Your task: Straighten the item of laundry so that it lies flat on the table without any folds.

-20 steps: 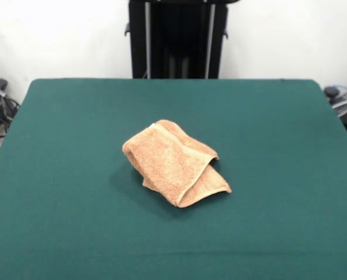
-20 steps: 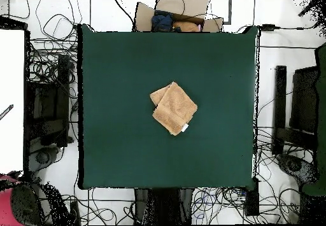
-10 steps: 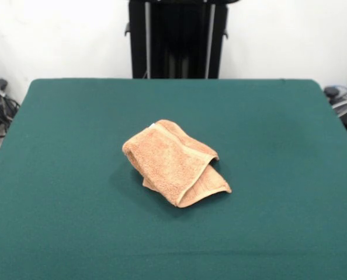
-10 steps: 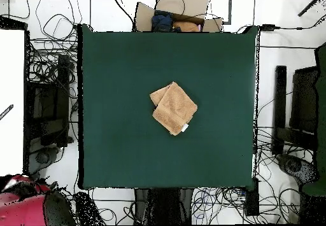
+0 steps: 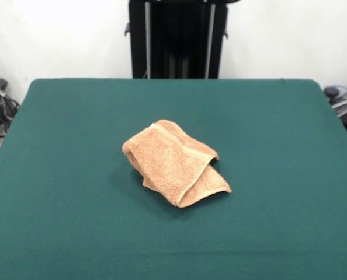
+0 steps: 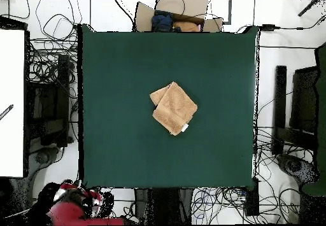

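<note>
Starting at the left of the overhead view: a white panel (image 6: 11, 102) and a thick tangle of cables (image 6: 51, 77) on the floor beside the surface (image 6: 114, 77), none of it reaching onto the green top. Down at the lower left corner, off the surface, the red and black arm (image 6: 71, 205); pincer not separable from that mass, so spread or pressed together impossible to tell. Past the top edge near the middle, a cardboard box (image 6: 145, 14) with clothes in it. To the right, dark equipment (image 6: 280, 109) and more cables, again clear of the top.

In the front view, cables at the left edge, the black pedestal (image 5: 176, 38) behind the far edge, more wiring at the right.

Nothing lying on the surface (image 5: 56, 175) apart from the towel (image 5: 173, 163); bare green on all four sides of it, every edge well apart from the cloth.

Sitting near the middle, the towel (image 6: 174, 107) folded over itself into a thick bundle. From above, a tilted rectangle with corners pointing up, down, left and right, long axis running from upper left to lower right, white tag (image 6: 184, 128) at the lower right end. From the front, rounded fold at the upper left, loose layered ends with a pale border band (image 5: 192, 175) toward the lower right
</note>
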Robot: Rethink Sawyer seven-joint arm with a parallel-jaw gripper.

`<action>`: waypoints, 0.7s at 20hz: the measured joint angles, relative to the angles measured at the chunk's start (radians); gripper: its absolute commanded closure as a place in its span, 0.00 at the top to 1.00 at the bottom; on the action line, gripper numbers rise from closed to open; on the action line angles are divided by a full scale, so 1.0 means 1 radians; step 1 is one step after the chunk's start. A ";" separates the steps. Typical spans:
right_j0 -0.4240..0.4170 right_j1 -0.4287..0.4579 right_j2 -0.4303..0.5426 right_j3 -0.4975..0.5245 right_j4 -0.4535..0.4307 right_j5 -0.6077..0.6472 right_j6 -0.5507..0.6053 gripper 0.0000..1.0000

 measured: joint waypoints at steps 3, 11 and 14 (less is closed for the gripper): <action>-0.106 -0.037 0.001 0.036 0.003 0.000 -0.247 1.00; -0.383 -0.079 0.001 0.043 0.001 0.019 -0.875 1.00; -0.470 -0.078 0.001 0.043 0.001 0.030 -1.027 1.00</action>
